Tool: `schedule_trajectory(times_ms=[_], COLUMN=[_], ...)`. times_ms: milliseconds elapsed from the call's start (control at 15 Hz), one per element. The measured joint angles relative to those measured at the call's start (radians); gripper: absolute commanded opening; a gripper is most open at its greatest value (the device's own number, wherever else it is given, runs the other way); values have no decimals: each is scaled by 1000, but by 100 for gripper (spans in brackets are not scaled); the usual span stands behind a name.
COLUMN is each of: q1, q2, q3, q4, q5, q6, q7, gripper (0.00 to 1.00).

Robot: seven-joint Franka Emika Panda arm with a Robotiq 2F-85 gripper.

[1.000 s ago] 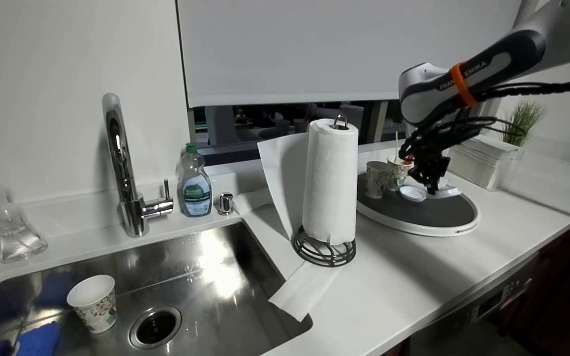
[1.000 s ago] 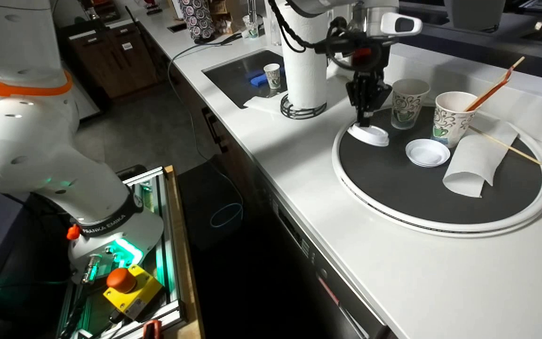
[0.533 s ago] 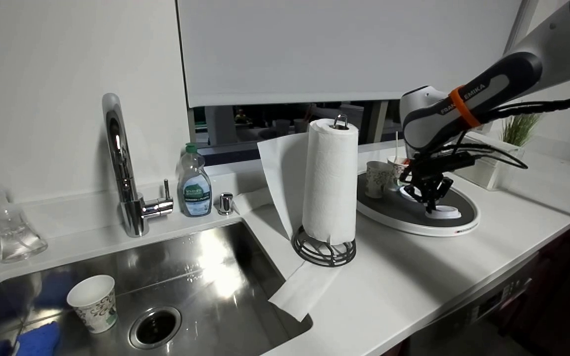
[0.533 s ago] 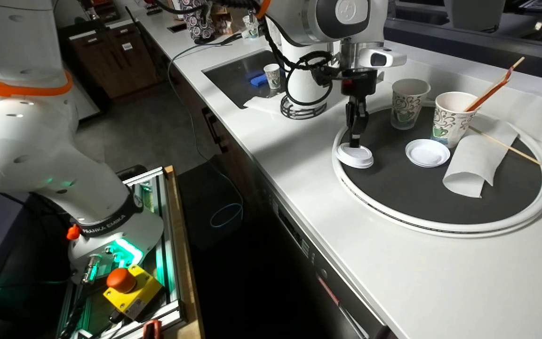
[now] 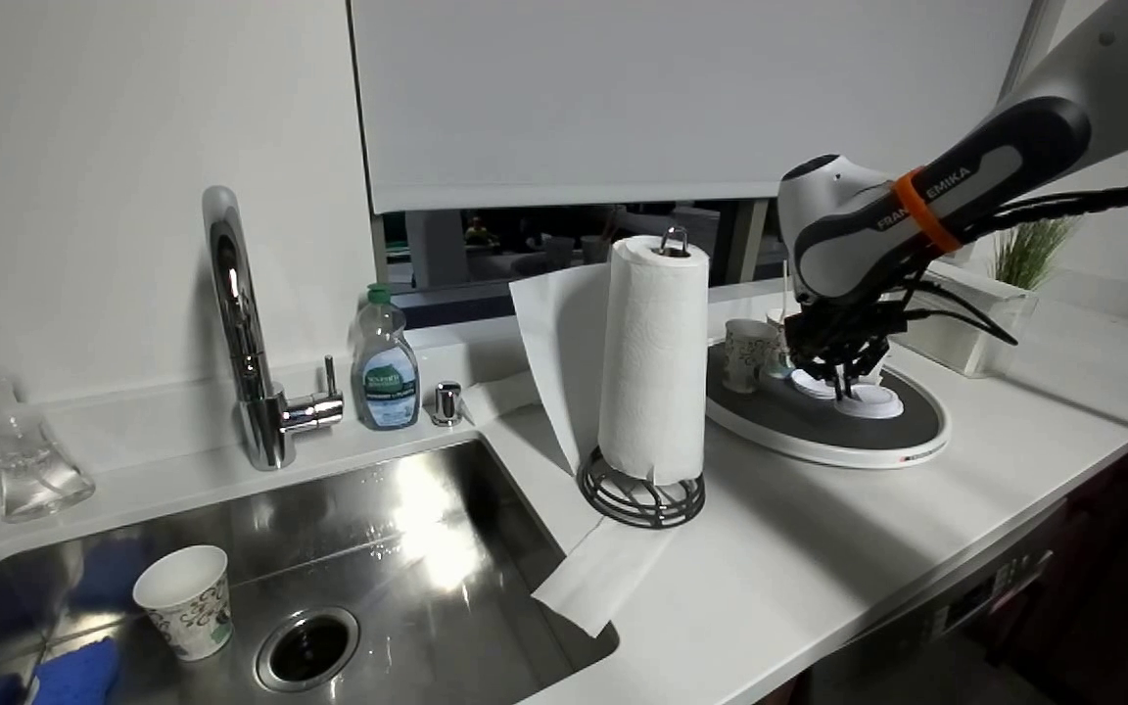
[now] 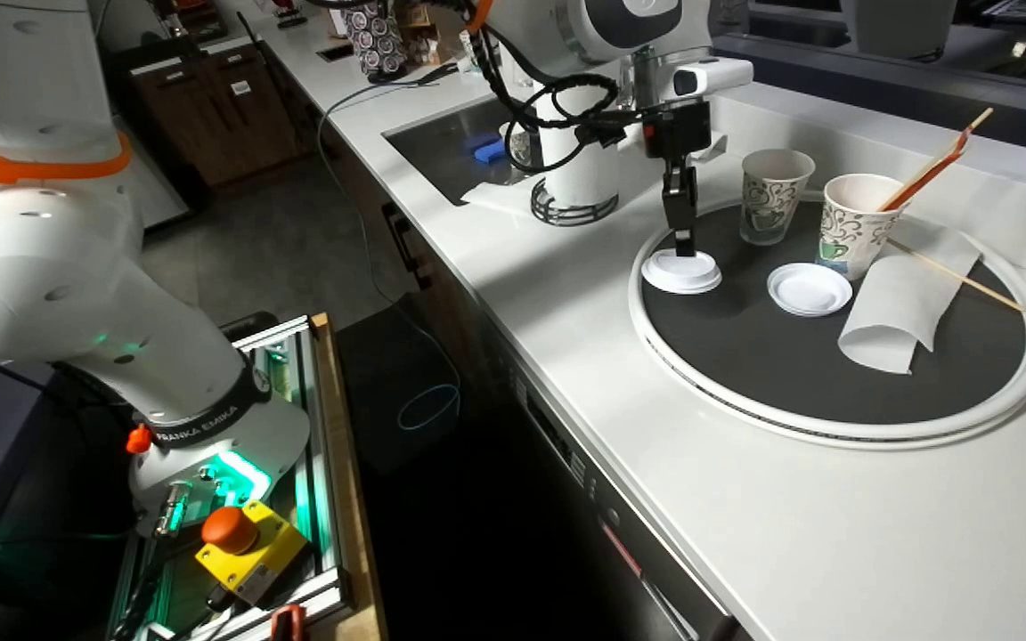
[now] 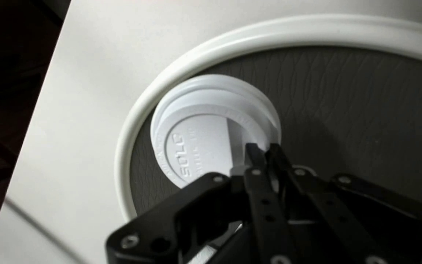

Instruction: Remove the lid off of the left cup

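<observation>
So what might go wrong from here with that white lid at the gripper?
The gripper grips the white lid only by its edge, so the lid might tilt or slip. In the wrist view it also appears close to the raised rim of the tray and could catch there.

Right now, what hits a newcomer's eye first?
Probably the white SOLO lid, bright against the round grey tray, right at the tips of the gripper. Next, in an exterior view, the orange knob on its yellow box, by the robot's green-lit base. The tall paper-towel roll on the counter beside the steel sink also stands out.
</observation>
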Motion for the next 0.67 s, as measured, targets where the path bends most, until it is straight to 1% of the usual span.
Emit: schedule_trajectory(times_ms=[133,333,467,533,600,667], q1=[11,21,22,21,21,21], q2=[2,1,-9,-21,-39,-64], q3=[1,1,1,1,3,5], q4=[-1,0,1,1,1,0], q5=[-16,-39,-56,-61,-67,-88], q6=[0,0,0,0,4,15], q7=[52,103,131,132,125,108], gripper=[48,72,86,94,76,83])
